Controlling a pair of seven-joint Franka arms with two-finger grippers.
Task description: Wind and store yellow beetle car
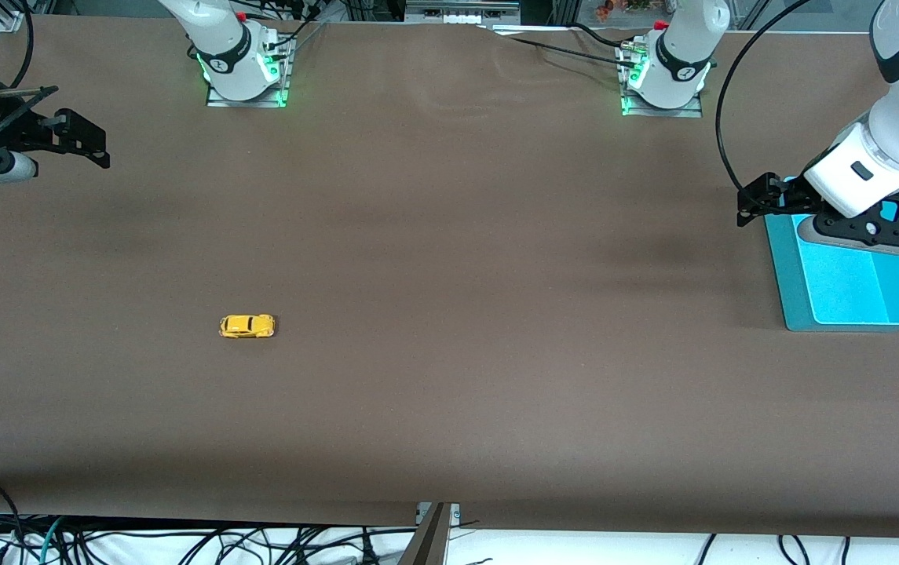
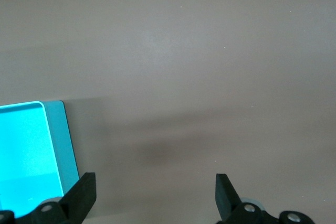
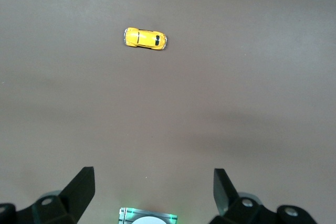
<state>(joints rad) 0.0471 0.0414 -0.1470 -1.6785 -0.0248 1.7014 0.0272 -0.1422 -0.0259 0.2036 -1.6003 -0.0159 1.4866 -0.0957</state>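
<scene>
The yellow beetle car [image 1: 247,326] lay on the brown table [image 1: 449,392], well apart from the right gripper [image 1: 80,141], which hovered wide open and empty at the right arm's end; the left gripper [image 1: 759,205], likewise open and empty, hung over the turquoise tray [image 1: 849,298], far from the car. The right wrist view showed the car's dark windows; the left wrist view showed only tray and table.
</scene>
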